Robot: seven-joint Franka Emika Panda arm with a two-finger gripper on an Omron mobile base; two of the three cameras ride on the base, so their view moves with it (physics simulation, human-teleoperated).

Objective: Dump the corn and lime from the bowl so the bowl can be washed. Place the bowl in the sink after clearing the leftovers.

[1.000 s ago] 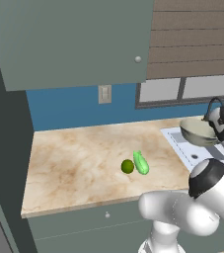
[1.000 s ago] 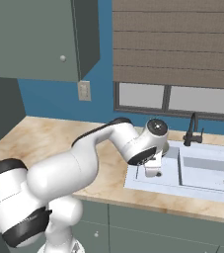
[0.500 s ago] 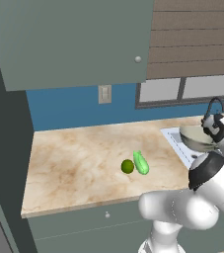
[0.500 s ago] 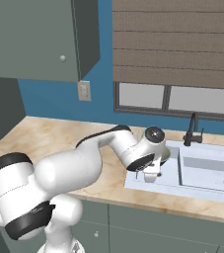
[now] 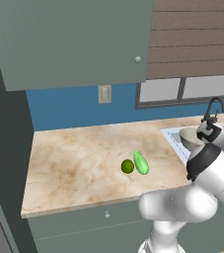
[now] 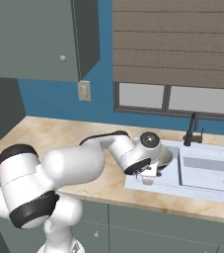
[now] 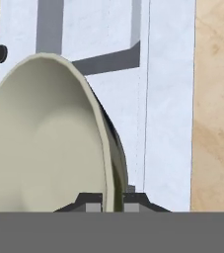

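Down and toward the sink has gone the bowl (image 5: 191, 136) since a second ago; it sat higher at the right edge of the left base view, and now it hangs low over the sink's left basin.

On the left, the tabletop (image 5: 79, 163) is a pale brown marble slab. In the middle of that view the lime (image 5: 127, 166) and the corn (image 5: 141, 162) lie on it, touching side by side. So the dumping is done. The bowl looks empty in the hand view.

At the right, the pincer (image 7: 113, 200) is squeezed shut on the bowl's rim. The sink (image 6: 207, 170) is white, with a black faucet (image 6: 193, 129) behind it. What is left, I think, is to set the bowl down in the sink and let go.

Behind are a blue wall (image 5: 69, 106), grey cupboards (image 5: 69, 42) and a window with blinds (image 6: 175, 47).
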